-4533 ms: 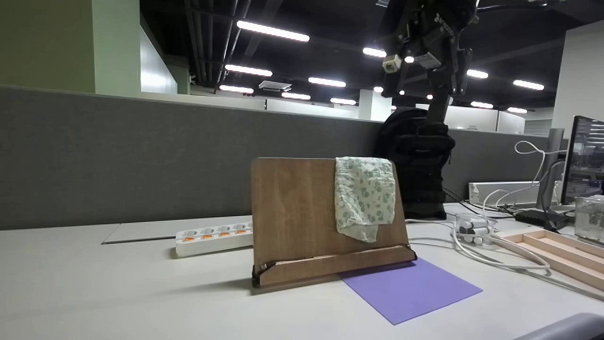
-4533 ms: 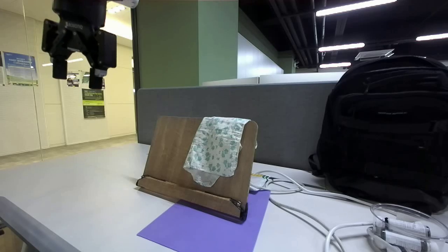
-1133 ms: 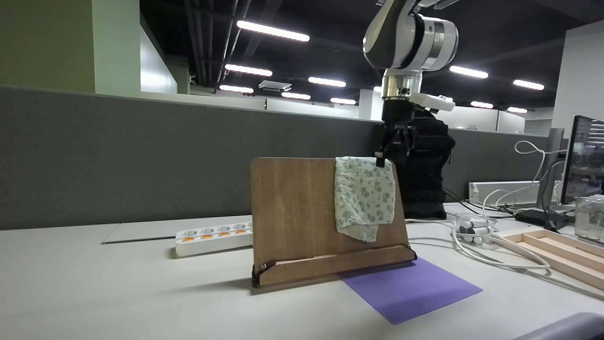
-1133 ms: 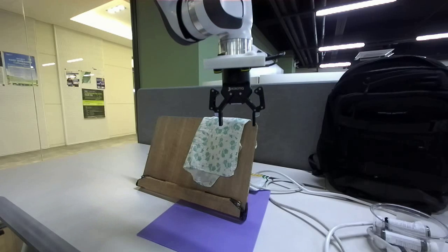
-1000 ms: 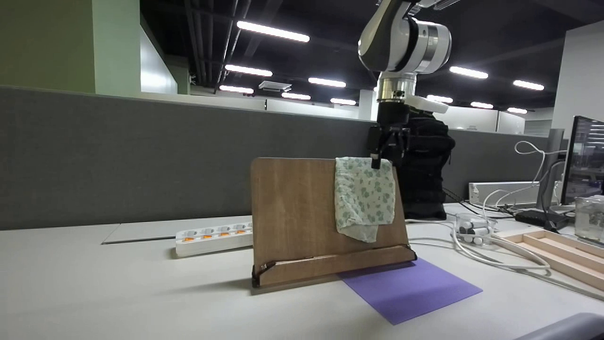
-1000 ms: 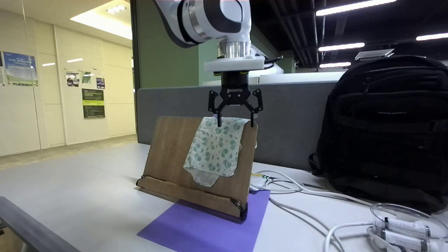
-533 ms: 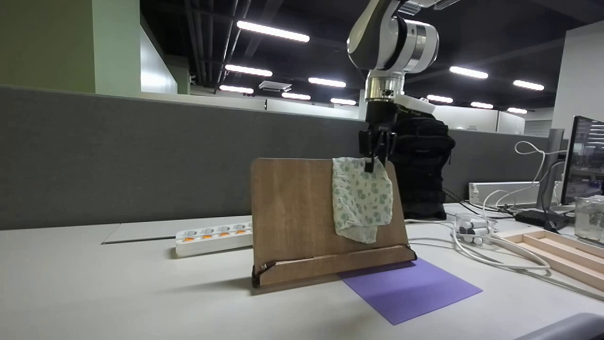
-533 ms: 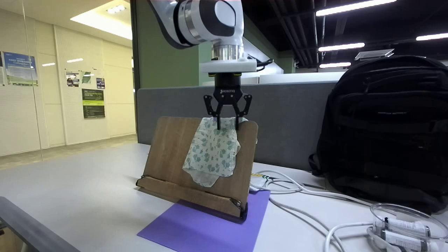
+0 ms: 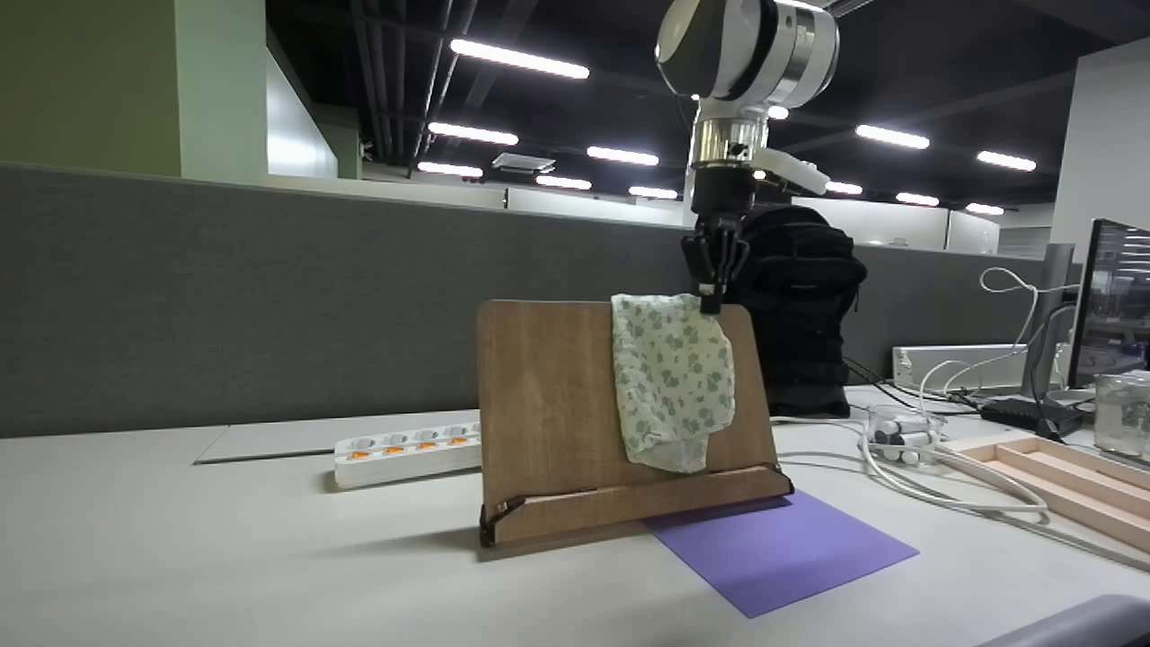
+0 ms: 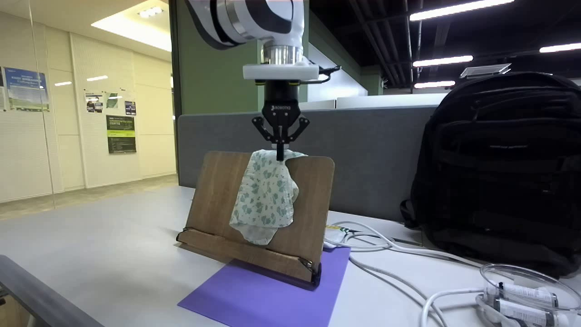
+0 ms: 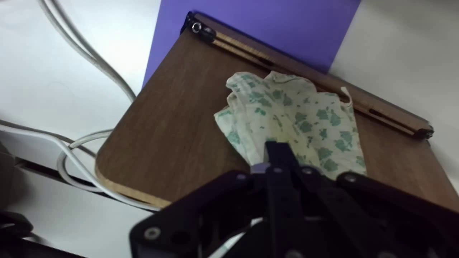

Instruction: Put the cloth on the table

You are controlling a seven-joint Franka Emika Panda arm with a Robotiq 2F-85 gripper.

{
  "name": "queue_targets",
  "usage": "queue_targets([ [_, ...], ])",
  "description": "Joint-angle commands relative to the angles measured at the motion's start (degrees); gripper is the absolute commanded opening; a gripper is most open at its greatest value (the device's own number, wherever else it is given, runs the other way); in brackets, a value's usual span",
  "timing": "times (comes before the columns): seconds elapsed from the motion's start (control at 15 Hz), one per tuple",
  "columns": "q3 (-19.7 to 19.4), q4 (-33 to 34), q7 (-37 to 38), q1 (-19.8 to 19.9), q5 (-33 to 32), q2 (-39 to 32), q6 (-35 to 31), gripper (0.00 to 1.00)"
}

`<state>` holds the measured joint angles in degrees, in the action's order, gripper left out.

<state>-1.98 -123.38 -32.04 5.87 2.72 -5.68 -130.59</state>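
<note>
Pale table [image 9: 225, 557] spreads wide around the board [image 9: 552, 395], jaws pinching cloth [image 9: 676, 382] at the top edge.

The gripper [image 10: 280, 156] seemingly hides part of the cloth [image 10: 262, 200]

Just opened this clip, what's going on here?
The robot's gripper is shut on the leaf-patterned cloth, pinching it near its top at the upper edge of the wooden stand. The rest of the cloth hangs down over the stand's ledge side. It has not yet been put on the table.
</note>
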Motion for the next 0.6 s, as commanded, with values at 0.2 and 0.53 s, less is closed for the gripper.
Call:
queue_targets([
  [0.2,0.97,-7.89,-3.08,-2.42,3.49,8.41,7.21,0.00],
  [0.53,1.57,-11.12,-7.02,-5.34,6.02,10.55,13.60,0.00],
])
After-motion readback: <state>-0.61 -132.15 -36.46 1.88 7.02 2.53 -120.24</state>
